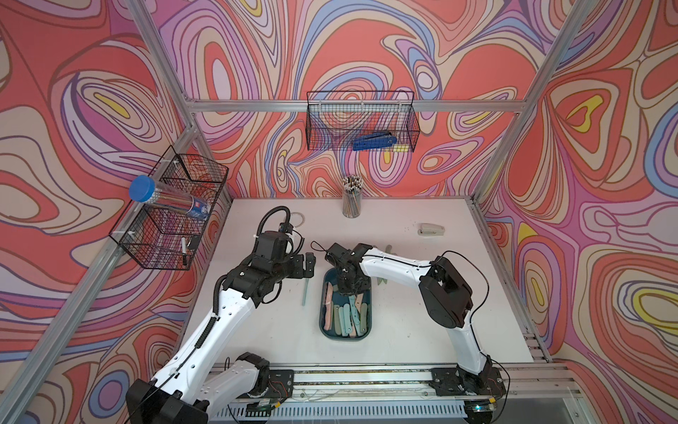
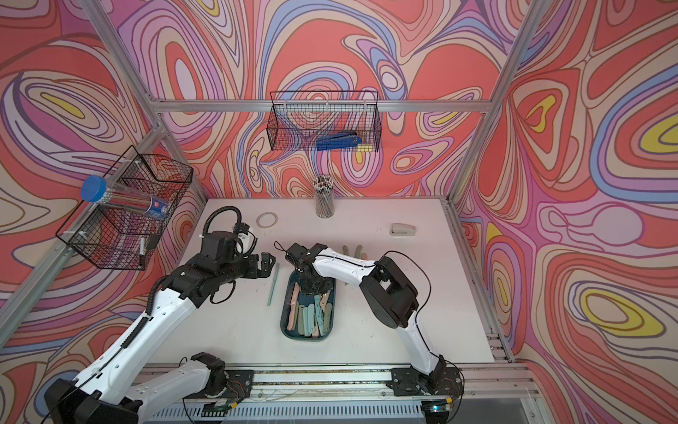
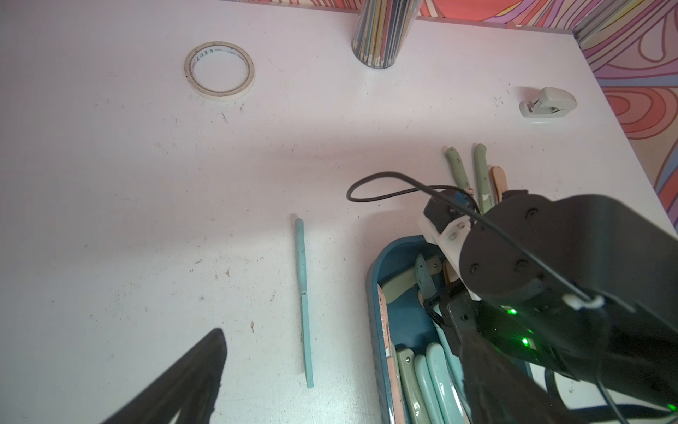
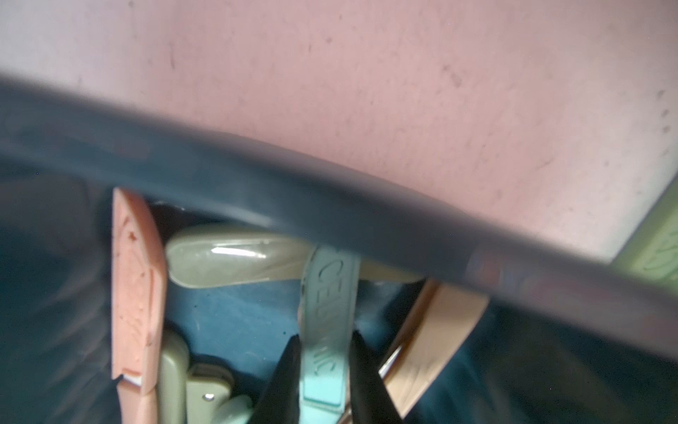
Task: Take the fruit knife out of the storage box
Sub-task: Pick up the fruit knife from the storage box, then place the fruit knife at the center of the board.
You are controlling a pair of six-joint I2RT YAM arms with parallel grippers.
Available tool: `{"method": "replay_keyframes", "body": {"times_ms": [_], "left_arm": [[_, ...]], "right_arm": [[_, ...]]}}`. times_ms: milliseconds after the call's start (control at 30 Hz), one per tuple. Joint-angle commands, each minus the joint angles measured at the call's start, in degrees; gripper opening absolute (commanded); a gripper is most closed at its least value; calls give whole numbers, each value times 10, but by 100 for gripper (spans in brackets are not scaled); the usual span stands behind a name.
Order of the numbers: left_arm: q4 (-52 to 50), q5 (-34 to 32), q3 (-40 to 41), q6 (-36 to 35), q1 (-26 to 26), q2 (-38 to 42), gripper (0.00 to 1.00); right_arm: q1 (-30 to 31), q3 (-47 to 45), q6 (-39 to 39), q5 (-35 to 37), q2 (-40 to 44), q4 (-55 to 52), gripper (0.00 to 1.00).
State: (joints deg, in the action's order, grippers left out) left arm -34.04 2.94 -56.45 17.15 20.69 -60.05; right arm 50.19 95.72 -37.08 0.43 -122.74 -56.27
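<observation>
— How far along are you?

— Partway, I am judging. Four knives are already lying out on the tabletop [image 1: 422, 293]. My right gripper [image 4: 324, 339] is sitting in the 12 o'clock end of the storage box [image 1: 330, 334], pinching a mint fruit knife [image 4: 328, 293] between both fingers. That knife is resting inside the box, not yet lifted. Raising it over the rim and setting it down is what is left.

— And your other arm?

— My left gripper [image 1: 310, 265] is hovering at 10 o'clock of the box, spread wide and empty.

— Count things for me.

— One box. Outside it, one teal knife [image 1: 305, 292] is lying at 9 o'clock of the box. At 1 o'clock a green knife [image 3: 456, 167], a second green knife [image 3: 481, 172] and a peach knife [image 3: 499, 180] are lying side by side. Inside I am making out at least six, the mint one included. They are overlapping and my arm is covering some, so I am giving no exact total. Around the edges: a wire basket [image 1: 330, 121] at 12 o'clock, a second wire basket [image 1: 157, 249] at 9 o'clock, one pencil cup [image 3: 381, 36], one stapler [image 3: 548, 102] and one tape roll [image 3: 220, 94].
</observation>
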Motion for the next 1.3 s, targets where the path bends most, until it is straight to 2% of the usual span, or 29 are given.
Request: {"method": "replay_keyframes", "body": {"times_ms": [0,600,700,900,1067,1267], "left_arm": [[9,-1,8,-4,2,11,99],[13,18,11,-6,2,14,100],[25,37,17,-7,2,29,100],[58,121,31,-12,2,52,100],[68,160,33,-12,2,47,100],[66,168,30,-13,2,42,100]], "right_arm": [[6,8,-2,0,-12,0,20],[9,-14,-9,29,93,47,19],[10,-15,-13,38,100,49,19],[5,-17,-23,66,120,47,19],[-23,-35,-25,66,152,50,19],[-99,-80,-1,44,200,57,19]]}}
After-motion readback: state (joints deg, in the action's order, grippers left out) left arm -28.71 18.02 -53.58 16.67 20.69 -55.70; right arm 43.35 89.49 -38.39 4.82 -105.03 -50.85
